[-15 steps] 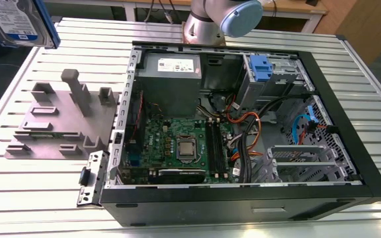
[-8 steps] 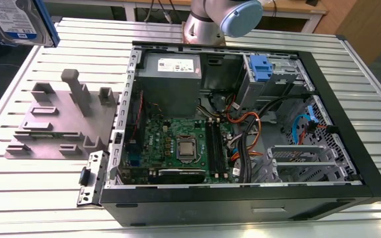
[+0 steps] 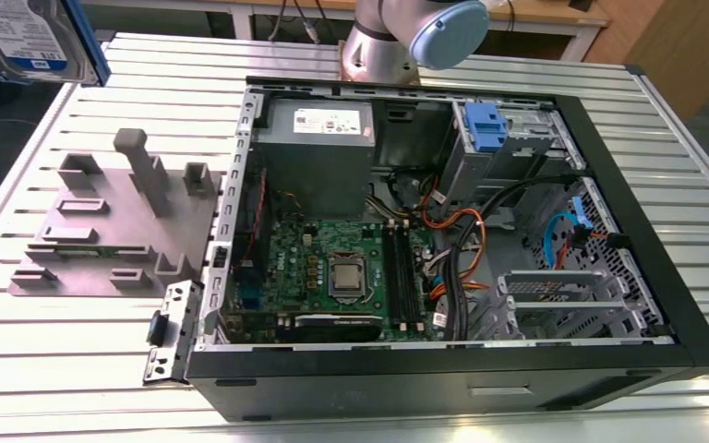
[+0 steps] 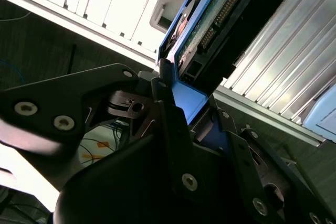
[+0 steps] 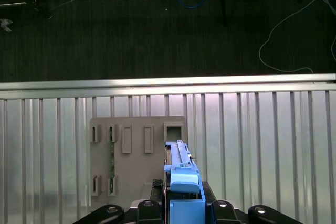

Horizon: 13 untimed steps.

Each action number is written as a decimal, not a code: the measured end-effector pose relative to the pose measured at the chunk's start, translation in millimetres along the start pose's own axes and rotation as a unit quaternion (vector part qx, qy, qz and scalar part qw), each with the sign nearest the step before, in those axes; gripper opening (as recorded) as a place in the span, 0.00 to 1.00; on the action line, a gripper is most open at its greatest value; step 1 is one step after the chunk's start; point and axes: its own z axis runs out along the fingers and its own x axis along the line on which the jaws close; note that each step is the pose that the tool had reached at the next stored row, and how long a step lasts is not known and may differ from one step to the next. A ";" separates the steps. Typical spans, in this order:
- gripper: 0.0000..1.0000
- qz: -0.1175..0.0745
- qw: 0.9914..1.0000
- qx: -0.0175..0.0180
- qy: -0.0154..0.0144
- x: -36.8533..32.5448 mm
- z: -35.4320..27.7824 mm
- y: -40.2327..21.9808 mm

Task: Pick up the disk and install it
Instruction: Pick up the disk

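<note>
I have the disk (image 3: 25, 37) clenched in the gripper (image 5: 184, 206) and lifted off the slatted metal table (image 3: 700, 175). In the exterior view it hangs above the table's far corner on the exterior view's left, with its white-and-blue label facing the camera and the blue carrier running down its edge.

In the first wrist view I see the disk (image 5: 181, 179) edge-on. The black fingers (image 5: 148, 209) close in on either side of the carrier's handle end, and the drive body points away from the gripper. Beneath it lies the grey fixture plate (image 5: 134, 156) with its rectangular slots, close to the table's edge, with dark floor beyond.

The second wrist view shows the same grasp from the side. The carrier sits pinched between the fingers (image 4: 169, 124), and the disk (image 4: 210, 22) shows its green circuit board and connector row.

Well apart from the disk, the open computer case (image 3: 453, 369) fills the middle of the table. Inside it are the grey power supply (image 3: 318, 129) at the far wall and a bare blue bracket (image 3: 484, 125) in the bay beside it. The arm (image 3: 398, 41) rises behind the case's far edge.
</note>
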 end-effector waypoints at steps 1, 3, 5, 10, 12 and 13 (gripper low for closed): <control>0.36 0.000 1.000 0.000 0.000 0.0 -0.3 0.0; 0.36 0.000 1.000 0.000 0.000 0.0 -0.9 0.0; 0.36 0.000 1.000 0.000 0.000 0.0 -1.6 0.0; 0.36 0.000 1.000 0.000 0.000 0.0 -3.0 0.0; 0.36 0.000 1.000 0.000 0.000 0.0 -3.5 0.0; 0.36 0.000 1.000 0.000 0.000 0.0 -3.7 0.0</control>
